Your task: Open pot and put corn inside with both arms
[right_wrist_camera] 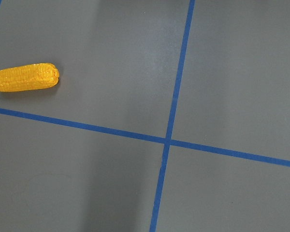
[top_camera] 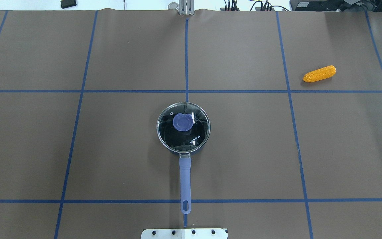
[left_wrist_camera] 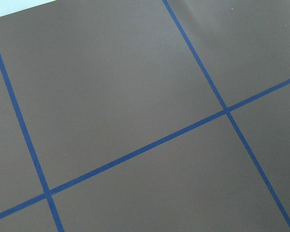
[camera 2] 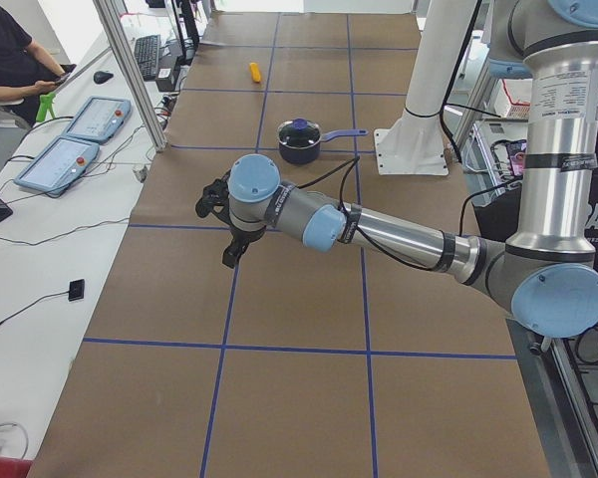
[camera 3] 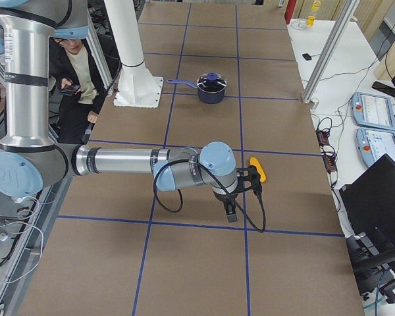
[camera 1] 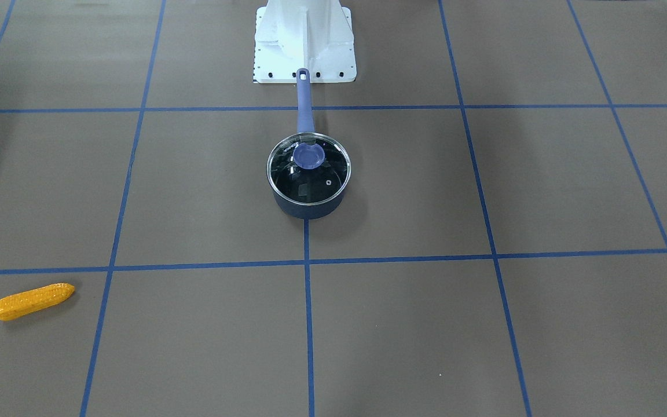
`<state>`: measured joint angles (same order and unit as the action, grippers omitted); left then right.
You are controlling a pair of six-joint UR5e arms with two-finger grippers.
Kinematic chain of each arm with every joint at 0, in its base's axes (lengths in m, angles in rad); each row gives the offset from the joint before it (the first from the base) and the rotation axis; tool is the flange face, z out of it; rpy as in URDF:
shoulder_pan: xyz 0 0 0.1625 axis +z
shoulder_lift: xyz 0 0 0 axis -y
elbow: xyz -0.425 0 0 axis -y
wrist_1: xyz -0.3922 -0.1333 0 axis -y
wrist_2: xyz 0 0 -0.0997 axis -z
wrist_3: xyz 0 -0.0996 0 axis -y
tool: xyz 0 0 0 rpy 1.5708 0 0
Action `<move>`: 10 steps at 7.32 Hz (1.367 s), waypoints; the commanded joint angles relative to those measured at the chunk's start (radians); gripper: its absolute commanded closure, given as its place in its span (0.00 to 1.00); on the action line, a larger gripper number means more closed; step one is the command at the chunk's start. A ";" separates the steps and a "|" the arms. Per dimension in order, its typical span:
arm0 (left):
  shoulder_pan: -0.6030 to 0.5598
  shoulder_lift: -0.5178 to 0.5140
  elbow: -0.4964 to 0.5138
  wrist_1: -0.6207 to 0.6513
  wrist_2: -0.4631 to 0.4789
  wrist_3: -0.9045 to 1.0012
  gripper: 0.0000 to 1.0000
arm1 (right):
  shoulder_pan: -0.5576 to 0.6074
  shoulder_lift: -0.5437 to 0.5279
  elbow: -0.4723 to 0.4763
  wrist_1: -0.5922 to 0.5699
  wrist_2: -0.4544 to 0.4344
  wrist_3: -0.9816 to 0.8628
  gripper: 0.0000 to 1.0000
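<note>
**Overhead exterior view: covered pot at centre, corn far off to the right**

The pot (top_camera: 185, 179) stands in the middle of the counter (top_camera: 128, 149), on a blue tape line. Its glass lid (top_camera: 197, 132) is on, knob (top_camera: 182, 122) upward, and its long handle points straight at the white base (top_camera: 184, 233), stopping just short of it. The corn (top_camera: 319, 73) lies on its side well apart from the pot, on the robot's right and on the far part of the counter. The left claw (camera 2: 211, 199) hangs above bare counter, far from the pot. The right claw (camera 3: 250, 176) hangs high above the counter, well away from the corn, which lies free. Both claws show only in the side views, and both are open.
</note>
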<state>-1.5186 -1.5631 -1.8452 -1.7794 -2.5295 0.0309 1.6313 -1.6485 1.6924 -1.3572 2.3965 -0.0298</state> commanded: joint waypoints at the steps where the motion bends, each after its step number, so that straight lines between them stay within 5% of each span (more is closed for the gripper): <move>1: 0.000 0.000 0.000 0.000 0.000 0.000 0.02 | 0.001 0.002 0.003 0.000 -0.005 -0.001 0.00; 6: 0.005 -0.020 -0.009 -0.001 -0.002 -0.070 0.02 | -0.020 0.042 0.016 0.009 -0.017 -0.002 0.00; 10: 0.104 -0.171 -0.011 0.006 0.009 -0.297 0.02 | -0.255 0.186 -0.016 0.001 -0.059 -0.016 0.00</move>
<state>-1.4613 -1.6832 -1.8561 -1.7745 -2.5239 -0.1834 1.4546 -1.5063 1.6914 -1.3554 2.3487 -0.0423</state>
